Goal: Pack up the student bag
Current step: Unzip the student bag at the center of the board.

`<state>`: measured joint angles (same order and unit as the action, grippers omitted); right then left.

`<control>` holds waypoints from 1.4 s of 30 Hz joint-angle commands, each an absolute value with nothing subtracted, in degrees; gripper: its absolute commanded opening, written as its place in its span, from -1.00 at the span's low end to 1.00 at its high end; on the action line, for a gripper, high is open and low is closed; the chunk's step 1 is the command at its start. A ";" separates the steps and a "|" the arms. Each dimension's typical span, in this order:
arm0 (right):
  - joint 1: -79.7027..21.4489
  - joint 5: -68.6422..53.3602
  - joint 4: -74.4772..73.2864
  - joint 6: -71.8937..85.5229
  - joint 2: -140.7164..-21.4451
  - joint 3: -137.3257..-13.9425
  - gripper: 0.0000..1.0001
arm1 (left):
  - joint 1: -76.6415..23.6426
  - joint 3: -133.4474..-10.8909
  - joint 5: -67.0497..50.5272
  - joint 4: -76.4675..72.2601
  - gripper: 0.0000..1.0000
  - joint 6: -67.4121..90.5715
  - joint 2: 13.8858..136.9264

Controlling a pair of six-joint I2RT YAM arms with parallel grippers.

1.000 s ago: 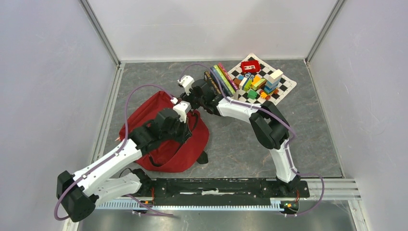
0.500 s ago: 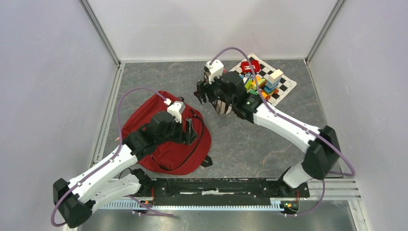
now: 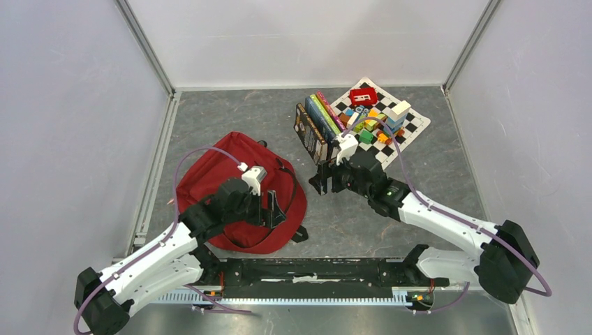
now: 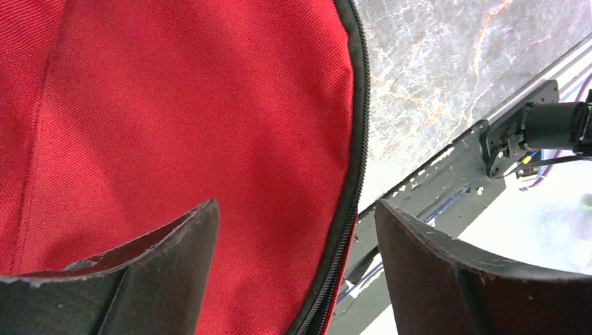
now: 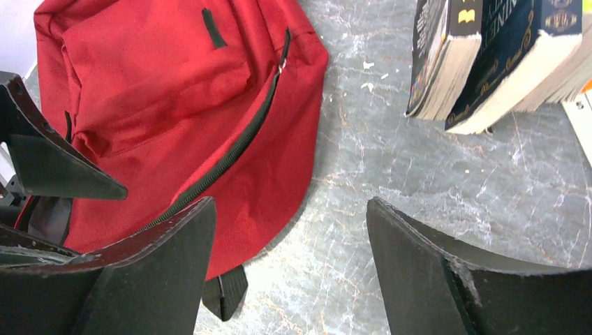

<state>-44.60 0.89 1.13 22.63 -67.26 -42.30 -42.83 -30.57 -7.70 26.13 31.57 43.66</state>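
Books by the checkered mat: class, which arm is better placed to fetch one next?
Probably the right: its open claw hovers nearest the books, while the left claw hangs over the backpack.

free: bare table behind bag; strip between bag and books | blocked: books upright, blocks piled just beside; right gripper over strip; left gripper over bag's right edge; walls on three sides

A robot lab cell: plain white walls enclosing a grey marbled table.
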 commanded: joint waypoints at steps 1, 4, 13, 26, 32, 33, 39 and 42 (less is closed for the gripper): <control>-44.67 0.82 4.14 25.27 -64.23 -40.06 0.65 | -42.89 -31.06 -10.37 22.67 0.74 33.08 43.36; -44.65 0.60 4.01 25.51 -63.82 -39.08 0.61 | -42.89 -31.42 -9.94 23.07 0.64 32.05 43.94; -44.62 0.18 4.48 25.30 -64.18 -38.06 0.57 | -42.89 -31.20 -5.69 24.21 0.38 31.29 43.76; -44.67 0.18 5.53 24.60 -63.13 -38.23 0.55 | -42.89 -29.83 -2.38 24.70 0.25 32.50 42.41; -44.63 0.18 5.45 24.24 -62.45 -38.48 0.55 | -42.89 -29.36 -1.95 24.77 0.23 32.47 43.24; -44.66 0.18 5.42 24.14 -62.36 -38.41 0.55 | -42.89 -29.28 -2.00 24.86 0.21 32.31 43.61; -44.67 0.18 5.32 22.96 -62.14 -38.41 0.55 | -42.89 -28.74 -5.62 21.99 0.14 31.91 46.91; -44.65 0.36 5.10 22.62 -61.97 -38.24 0.55 | -42.89 -28.82 -6.79 21.69 0.12 31.40 48.32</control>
<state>-44.60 0.36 3.20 23.94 -63.44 -38.37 -42.83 -29.34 -4.60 24.34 31.66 47.03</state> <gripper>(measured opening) 0.777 0.564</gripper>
